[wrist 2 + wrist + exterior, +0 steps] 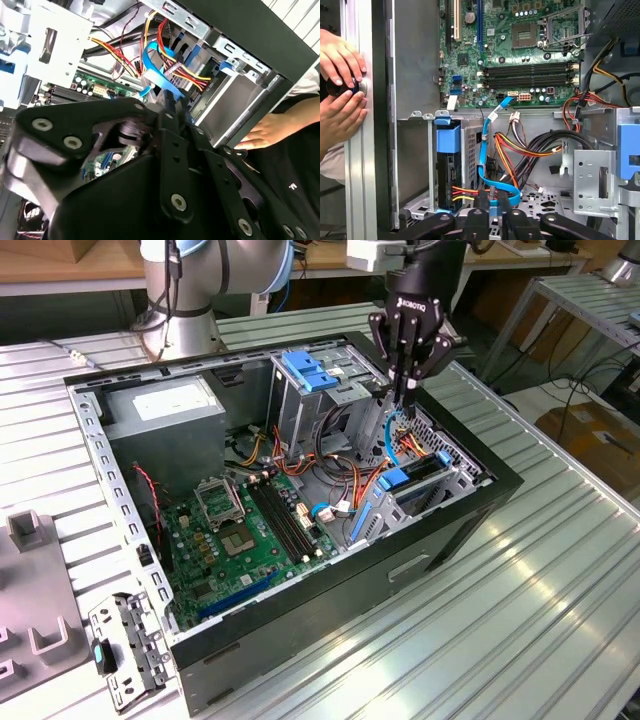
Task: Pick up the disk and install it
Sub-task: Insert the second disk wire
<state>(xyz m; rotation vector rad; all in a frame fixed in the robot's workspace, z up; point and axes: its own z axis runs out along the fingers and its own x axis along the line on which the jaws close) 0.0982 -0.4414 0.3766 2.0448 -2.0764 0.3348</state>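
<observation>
The disk [418, 480], dark with a bright blue carrier, sits on edge in the drive bay at the case's corner on the exterior view's right. The first wrist view shows the disk [448, 165] slotted in the bay, blue tab on its end. My gripper [405, 395] hangs just above the case beside that bay, fingers drawn together and pointing down. In the first wrist view the gripper [491, 202] is shut on the thin light-blue cable [487, 150], which runs to the motherboard. The second wrist view has the gripper [172, 107] with that cable [156, 62] beyond the tips.
The open black case [400, 560] holds a green motherboard [240, 530], a power supply [165, 410] and a tall grey cage topped by a blue clip [305, 370]. Red, yellow and black wires [520, 150] crowd the bay. A person's hands [340, 65] are on a small round black object at the metal rail outside the case.
</observation>
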